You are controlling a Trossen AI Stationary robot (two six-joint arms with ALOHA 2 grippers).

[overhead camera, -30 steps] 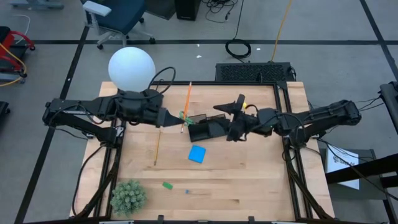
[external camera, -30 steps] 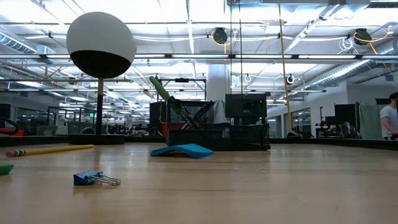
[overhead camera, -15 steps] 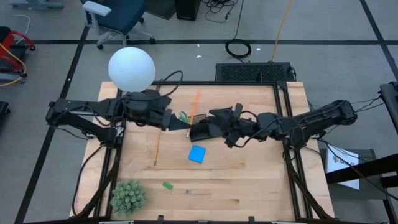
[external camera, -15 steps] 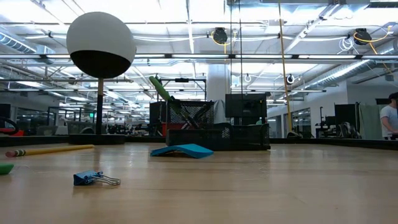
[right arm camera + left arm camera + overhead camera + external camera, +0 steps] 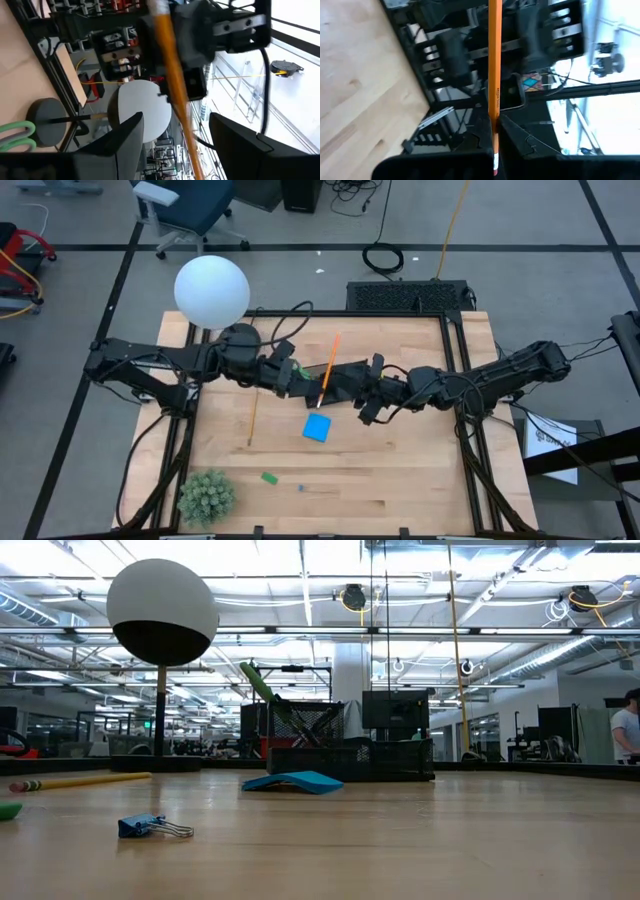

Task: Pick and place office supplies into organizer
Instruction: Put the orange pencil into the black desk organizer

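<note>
My left gripper [image 5: 312,386] reaches in from the table's left and is shut on an orange pencil [image 5: 330,365] over the table's middle. My right gripper [image 5: 350,387] comes from the right and is open. Its fingers [image 5: 119,144] stand on either side of that pencil [image 5: 172,75]; I see no touch. Under both grippers the black organizer [image 5: 350,756] rests on the table with green-handled scissors [image 5: 258,682] sticking up from it. A second pencil [image 5: 252,418], a blue note pad [image 5: 317,427], a green eraser [image 5: 269,477] and a blue clip [image 5: 150,827] lie flat on the wood. My left gripper pinches the pencil between its two fingers near the eraser end [image 5: 494,137]. The fingers come about level from the table's left and lie across the pencil. The pencil is lifted clear above the organizer, and its long free part [image 5: 495,45] runs away from the fingers toward the table's far right.
A white globe lamp [image 5: 211,290] stands at the far left corner behind the left arm. A fuzzy green plant ball [image 5: 205,496] sits at the near left corner. Bare wood lies along the table's near half and right side.
My left gripper has carried the pencil toward the table's right, over the organizer, and the pencil's free end has swung rightward. My right gripper has come toward the left and the near edge and rolled, so its open fingers now flank the pencil.
</note>
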